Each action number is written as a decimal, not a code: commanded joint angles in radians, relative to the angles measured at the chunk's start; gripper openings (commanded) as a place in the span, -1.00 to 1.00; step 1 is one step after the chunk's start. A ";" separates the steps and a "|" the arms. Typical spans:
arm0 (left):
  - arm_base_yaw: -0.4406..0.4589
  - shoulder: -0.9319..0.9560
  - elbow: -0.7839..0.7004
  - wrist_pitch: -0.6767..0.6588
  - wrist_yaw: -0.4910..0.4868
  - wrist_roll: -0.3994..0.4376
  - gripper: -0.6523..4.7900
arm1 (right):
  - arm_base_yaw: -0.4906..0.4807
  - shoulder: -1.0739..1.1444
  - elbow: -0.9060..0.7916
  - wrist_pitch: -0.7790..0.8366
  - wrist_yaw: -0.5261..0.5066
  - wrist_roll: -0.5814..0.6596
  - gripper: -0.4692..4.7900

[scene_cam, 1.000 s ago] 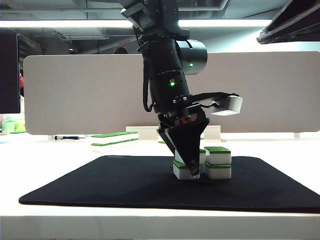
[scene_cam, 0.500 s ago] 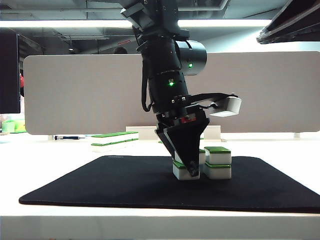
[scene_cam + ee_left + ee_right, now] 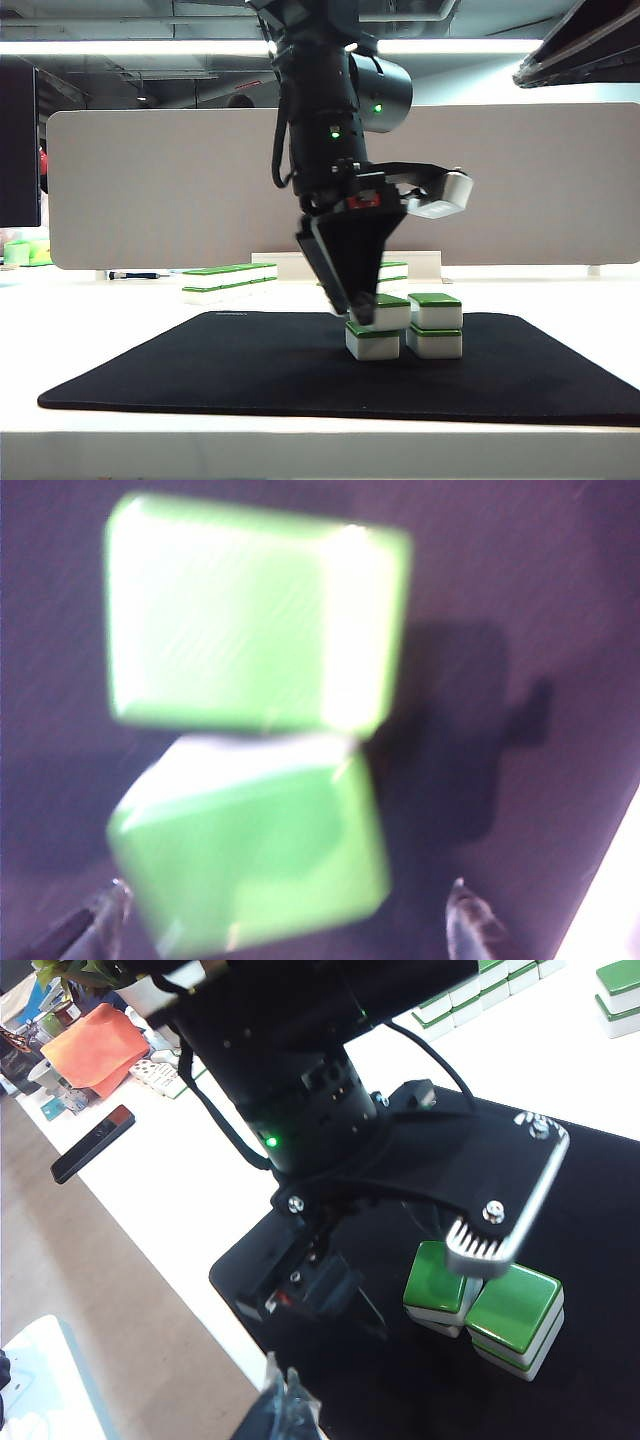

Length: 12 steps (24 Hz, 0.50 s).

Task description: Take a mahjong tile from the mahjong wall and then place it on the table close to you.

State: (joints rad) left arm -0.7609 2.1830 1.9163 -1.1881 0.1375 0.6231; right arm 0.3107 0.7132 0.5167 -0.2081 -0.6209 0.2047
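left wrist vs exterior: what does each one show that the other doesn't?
Left wrist only: a blurred top-down look at two green tile tops on the black mat, with the left gripper fingertips spread apart either side of the nearer tile.

Exterior only: the left arm's whole wrist, more green-topped tiles behind on the white table, the backboard.

Both: the two stacks of tiles on the mat and the left gripper open above them. The right gripper appears only in the exterior view.

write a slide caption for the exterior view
Left hand open just above two double-stacked green-topped white mahjong tile stacks on the black rectangular fabric mat.
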 commanded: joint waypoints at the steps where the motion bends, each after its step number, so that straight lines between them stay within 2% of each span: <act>1: 0.000 -0.009 0.027 -0.087 -0.149 -0.040 0.75 | 0.001 -0.002 0.003 0.011 0.001 0.001 -0.82; 3: 0.000 -0.019 0.027 -0.114 -0.207 -0.066 0.71 | 0.001 -0.002 0.003 0.011 0.001 0.000 -0.82; 8: 0.001 -0.072 0.027 -0.157 -0.243 -0.083 0.70 | 0.001 -0.002 0.003 0.010 0.000 0.001 -0.82; 12: 0.000 -0.169 0.027 -0.173 -0.329 -0.105 0.68 | 0.001 -0.002 0.003 0.010 -0.003 0.001 -0.82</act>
State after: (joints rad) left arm -0.7605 2.0357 1.9373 -1.3537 -0.1650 0.5373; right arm 0.3103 0.7132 0.5167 -0.2081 -0.6212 0.2050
